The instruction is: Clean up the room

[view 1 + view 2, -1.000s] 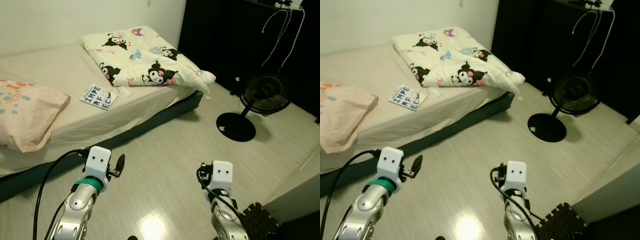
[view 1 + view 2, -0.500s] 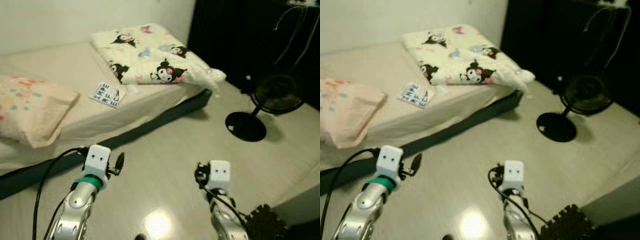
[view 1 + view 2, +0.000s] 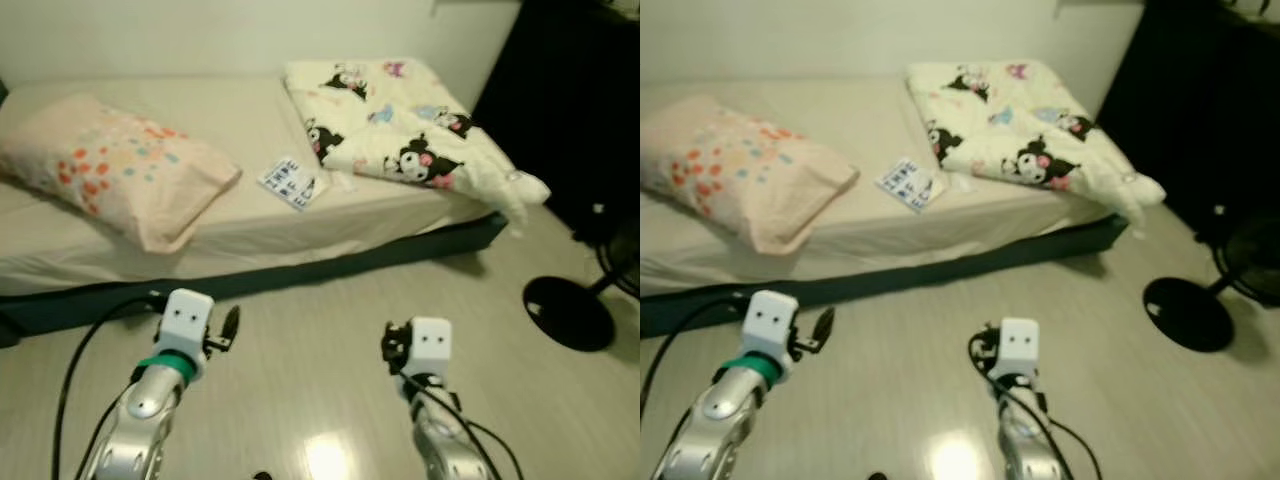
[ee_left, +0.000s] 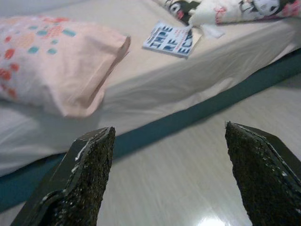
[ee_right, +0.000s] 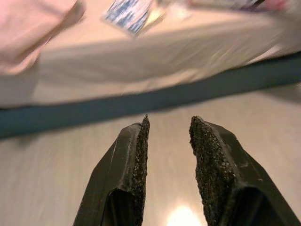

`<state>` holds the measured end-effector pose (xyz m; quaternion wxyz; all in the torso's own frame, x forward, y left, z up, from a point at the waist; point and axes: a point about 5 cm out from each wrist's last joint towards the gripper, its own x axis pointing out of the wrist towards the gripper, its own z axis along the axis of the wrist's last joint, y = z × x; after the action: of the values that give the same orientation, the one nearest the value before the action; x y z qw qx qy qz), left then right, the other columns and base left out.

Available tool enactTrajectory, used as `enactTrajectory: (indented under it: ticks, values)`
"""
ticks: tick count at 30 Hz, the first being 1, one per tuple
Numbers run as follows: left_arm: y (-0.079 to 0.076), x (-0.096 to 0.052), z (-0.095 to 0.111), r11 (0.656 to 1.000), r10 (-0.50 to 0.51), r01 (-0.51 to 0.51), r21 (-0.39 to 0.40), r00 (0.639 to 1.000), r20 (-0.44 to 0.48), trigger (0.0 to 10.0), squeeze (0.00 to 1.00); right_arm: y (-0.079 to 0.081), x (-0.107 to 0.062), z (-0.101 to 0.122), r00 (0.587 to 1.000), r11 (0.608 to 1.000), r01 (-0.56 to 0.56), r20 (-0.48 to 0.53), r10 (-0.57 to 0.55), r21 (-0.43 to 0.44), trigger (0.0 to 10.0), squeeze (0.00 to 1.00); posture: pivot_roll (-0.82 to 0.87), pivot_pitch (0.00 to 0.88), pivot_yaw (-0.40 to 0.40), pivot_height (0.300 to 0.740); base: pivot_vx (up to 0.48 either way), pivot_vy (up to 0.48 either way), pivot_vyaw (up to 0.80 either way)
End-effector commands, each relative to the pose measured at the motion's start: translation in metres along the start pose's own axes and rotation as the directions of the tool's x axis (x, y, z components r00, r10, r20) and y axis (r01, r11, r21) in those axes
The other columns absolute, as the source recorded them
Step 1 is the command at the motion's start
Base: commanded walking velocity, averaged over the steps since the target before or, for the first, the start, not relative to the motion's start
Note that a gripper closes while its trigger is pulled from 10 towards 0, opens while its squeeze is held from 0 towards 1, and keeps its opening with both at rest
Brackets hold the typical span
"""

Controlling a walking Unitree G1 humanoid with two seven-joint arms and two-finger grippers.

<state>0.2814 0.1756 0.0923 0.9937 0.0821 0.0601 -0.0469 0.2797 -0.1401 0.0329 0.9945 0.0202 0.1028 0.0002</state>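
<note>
A low bed point(image 3: 250, 235) with a dark teal base stands ahead of me across the pale floor. On it lie a peach dotted pillow point(image 3: 120, 165), a small blue-and-white book point(image 3: 291, 182) and a folded cream blanket with cartoon prints point(image 3: 400, 120). My left gripper point(image 4: 169, 129) hangs over the floor short of the bed, open wide and holding nothing; the book point(image 4: 171, 40) and pillow point(image 4: 51, 56) lie beyond it. My right gripper point(image 5: 168, 120) also hovers above the floor, its fingers narrowly apart and holding nothing.
A black standing fan's round base point(image 3: 568, 312) sits on the floor at the right, beside a dark wall area point(image 3: 570, 90). A black cable point(image 3: 80, 350) loops along my left arm. Bare floor lies between me and the bed.
The camera has swung to the left, so the bed now sits centred and the fan has slid to the right edge. Both arms keep the same pose.
</note>
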Motion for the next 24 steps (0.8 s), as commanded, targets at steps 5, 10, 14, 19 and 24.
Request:
enactTrajectory:
  ticks: [5, 10, 14, 19, 24]
  values:
    - [-0.002, 0.003, -0.001, 1.000, -0.020, 0.020, 0.022, 0.999, -0.028, 10.0, 0.00, -0.002, -0.004, -0.008, 0.999, 1.000, 0.025, -0.033, -0.024, 0.017, 10.0, 0.27, 0.14, 0.024, 0.040, 0.740, 0.000, 0.000, 0.80]
    - [-0.003, 0.005, -0.002, 0.999, -0.022, 0.023, 0.029, 0.999, -0.034, 10.0, 0.00, -0.003, -0.004, -0.008, 0.999, 0.999, 0.029, -0.032, -0.028, 0.015, 10.0, 0.26, 0.13, 0.023, 0.042, 0.740, 0.000, 0.000, 0.80]
    - [-0.004, 0.006, -0.002, 0.999, -0.032, 0.033, 0.034, 0.999, -0.037, 10.0, 0.00, -0.003, -0.003, -0.007, 0.999, 1.000, 0.025, -0.033, -0.025, 0.017, 10.0, 0.26, 0.14, 0.025, 0.038, 0.740, 0.000, 0.000, 0.80]
    - [-0.002, 0.006, -0.002, 0.999, -0.023, 0.025, 0.032, 0.999, -0.043, 10.0, 0.00, 0.000, -0.003, -0.008, 0.999, 1.000, 0.002, -0.036, -0.001, 0.019, 10.0, 0.26, 0.14, 0.025, 0.038, 0.740, 0.000, 0.000, 0.80]
    - [-0.001, 0.007, -0.002, 0.999, -0.021, 0.023, 0.027, 0.999, -0.044, 10.0, 0.00, 0.007, -0.002, -0.008, 0.997, 0.998, -0.053, -0.048, 0.054, 0.030, 10.0, 0.04, 0.14, 0.020, 0.040, 0.740, 0.000, 0.000, 0.48]
